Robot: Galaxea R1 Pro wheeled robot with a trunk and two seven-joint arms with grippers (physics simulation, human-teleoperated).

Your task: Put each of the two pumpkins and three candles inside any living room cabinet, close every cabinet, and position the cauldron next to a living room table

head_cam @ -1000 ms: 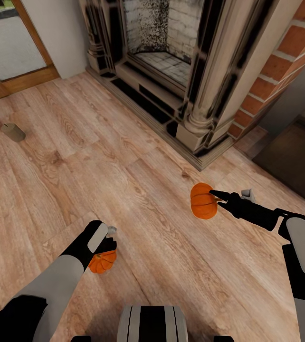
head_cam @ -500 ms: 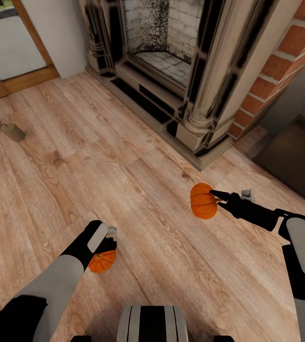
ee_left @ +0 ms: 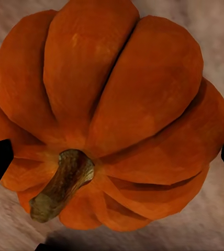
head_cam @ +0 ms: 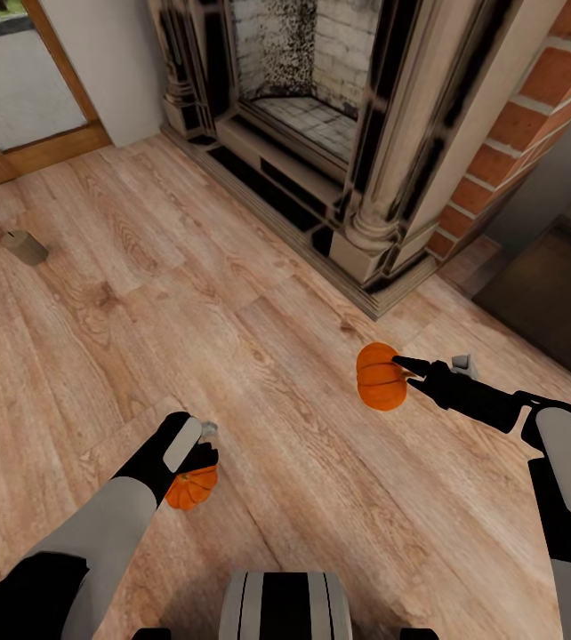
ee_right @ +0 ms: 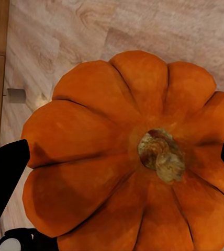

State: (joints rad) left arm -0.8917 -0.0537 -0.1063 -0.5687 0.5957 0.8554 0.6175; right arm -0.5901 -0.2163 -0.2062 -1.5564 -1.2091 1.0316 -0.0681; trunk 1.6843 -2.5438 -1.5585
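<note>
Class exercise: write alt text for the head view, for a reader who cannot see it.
Each end effector grips an orange pumpkin above a wooden floor: left pumpkin, right pumpkin. A stone fireplace stands ahead; a candle lies far left.

I stand in a home's living room. A carved stone fireplace (head_cam: 321, 116) with a sooty brick firebox rises ahead of me, and red brick wall (head_cam: 534, 116) runs off its right side. Wood plank floor (head_cam: 259, 373) spreads out from its hearth. Left of the fireplace, past a white wall, a wood-framed glass door (head_cam: 19, 89) lets in daylight. A dark piece of wooden furniture stands right of it.
</note>
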